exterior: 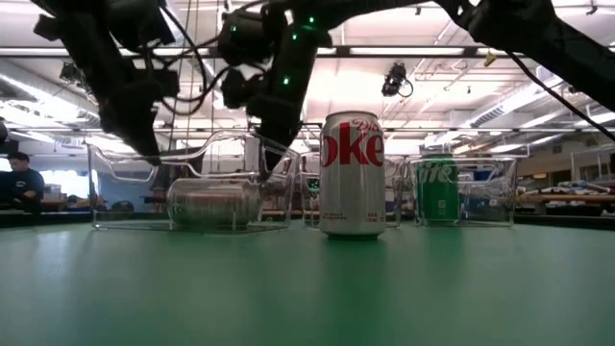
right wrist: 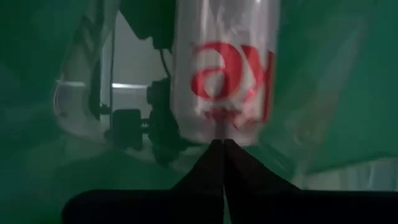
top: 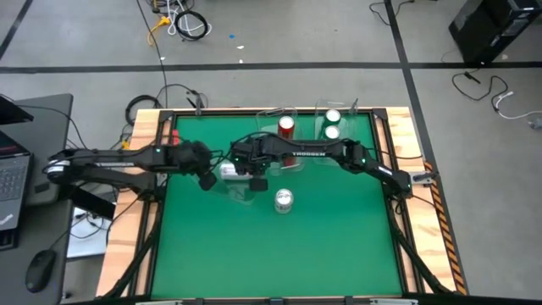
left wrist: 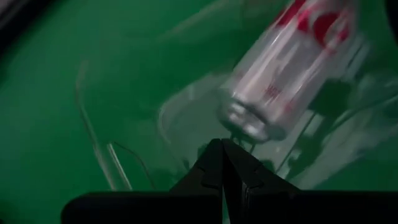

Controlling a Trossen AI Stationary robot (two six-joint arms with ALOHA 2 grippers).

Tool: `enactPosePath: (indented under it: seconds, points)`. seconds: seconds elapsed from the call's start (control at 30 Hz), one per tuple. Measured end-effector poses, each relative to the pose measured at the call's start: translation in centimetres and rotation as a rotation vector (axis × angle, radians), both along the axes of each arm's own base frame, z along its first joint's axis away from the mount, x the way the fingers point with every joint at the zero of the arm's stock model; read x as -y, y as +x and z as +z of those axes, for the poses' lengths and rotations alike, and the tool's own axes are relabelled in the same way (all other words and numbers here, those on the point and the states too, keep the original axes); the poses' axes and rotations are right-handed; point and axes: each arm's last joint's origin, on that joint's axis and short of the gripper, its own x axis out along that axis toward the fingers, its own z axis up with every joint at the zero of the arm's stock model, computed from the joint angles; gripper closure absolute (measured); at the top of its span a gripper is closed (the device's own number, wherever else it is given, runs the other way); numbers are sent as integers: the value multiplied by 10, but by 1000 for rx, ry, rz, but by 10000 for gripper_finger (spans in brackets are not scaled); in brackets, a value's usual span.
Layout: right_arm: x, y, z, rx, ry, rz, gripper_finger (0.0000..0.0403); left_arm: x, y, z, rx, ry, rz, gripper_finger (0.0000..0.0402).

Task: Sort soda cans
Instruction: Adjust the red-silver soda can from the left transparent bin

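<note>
A silver can (top: 229,169) with red lettering lies on its side inside a clear bin (exterior: 115,183); it also shows in the low view (exterior: 213,204). A second silver can (top: 284,201) stands upright on the mat, nearer the front (exterior: 352,173). Two red cans (top: 286,127) and two green cans (top: 332,124) stand in clear bins at the far edge. My left gripper (top: 206,180) is shut, just left of the lying can (left wrist: 273,74). My right gripper (top: 258,182) is shut, just right of it (right wrist: 224,68). My right gripper (exterior: 281,163) has its shut fingertips at the right-hand rim of the clear bin (exterior: 291,154), coming down from above. I cannot tell whether they touch it. My left gripper touches nothing that shows.
Wooden rails (top: 151,212) frame the green mat (top: 271,254). The three clear bins sit across the far half; the near half is open mat around the upright silver can. A person sits in the room beyond the table's left (exterior: 19,178).
</note>
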Motion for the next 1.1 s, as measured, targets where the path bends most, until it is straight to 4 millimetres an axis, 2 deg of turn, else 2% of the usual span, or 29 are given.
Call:
enactPosePath:
  seconds: [0.27,0.53,0.8,1.1]
  points:
    - [5,-1,-18,6,33,-59,381,-3,20,-26,-136,-37,6,401]
    - [8,-2,-18,10,81,-90,392,-3,35,-34,-99,-82,-50,401]
    - [13,-6,-15,-7,44,-119,387,-2,23,-27,-121,-82,-42,401]
    - [15,-6,-15,-3,39,-134,387,6,9,-5,13,-134,-97,401]
